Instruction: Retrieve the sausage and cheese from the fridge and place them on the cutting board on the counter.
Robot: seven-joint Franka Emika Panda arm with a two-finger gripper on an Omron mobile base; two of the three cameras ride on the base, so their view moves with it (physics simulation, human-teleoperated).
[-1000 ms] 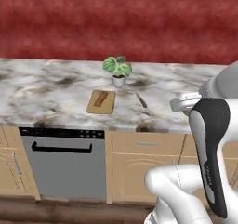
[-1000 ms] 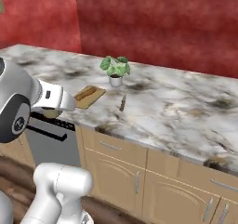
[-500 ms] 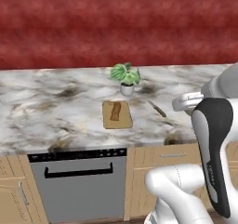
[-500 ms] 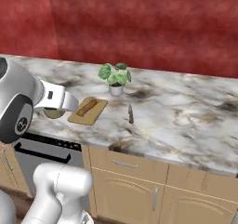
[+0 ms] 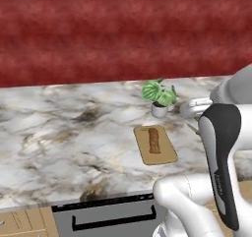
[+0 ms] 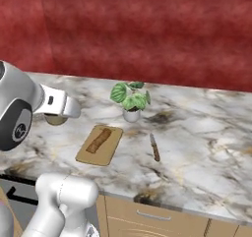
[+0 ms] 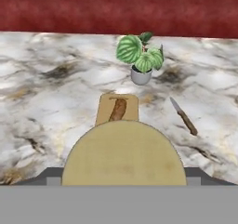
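A reddish-brown sausage (image 5: pixel 154 139) (image 6: pixel 98 140) (image 7: pixel 118 109) lies lengthwise on the small tan cutting board (image 5: pixel 165 155) (image 6: pixel 110 150) (image 7: pixel 104 111) on the marble counter (image 5: pixel 59 137). My gripper (image 6: pixel 56 117) (image 7: pixel 123 177) hovers above the counter on the near side of the board, shut on the pale yellow cheese (image 7: pixel 123 160) (image 6: pixel 55 119). In the hand view the cheese looms as a big dome between the fingers and covers the board's near end. The fridge is out of view.
A small potted plant (image 5: pixel 158 96) (image 6: pixel 129 98) (image 7: pixel 139 56) stands just behind the board. A brown-handled knife (image 6: pixel 155 147) (image 7: pixel 183 117) lies on the counter to the board's right. A dishwasher front (image 5: pixel 113 219) sits under the counter edge. A red wall backs the counter.
The base has driven up to the counter, so the whole scene has shifted: board, plant and knife now sit closer to the arm. The cheese stays in the gripper.
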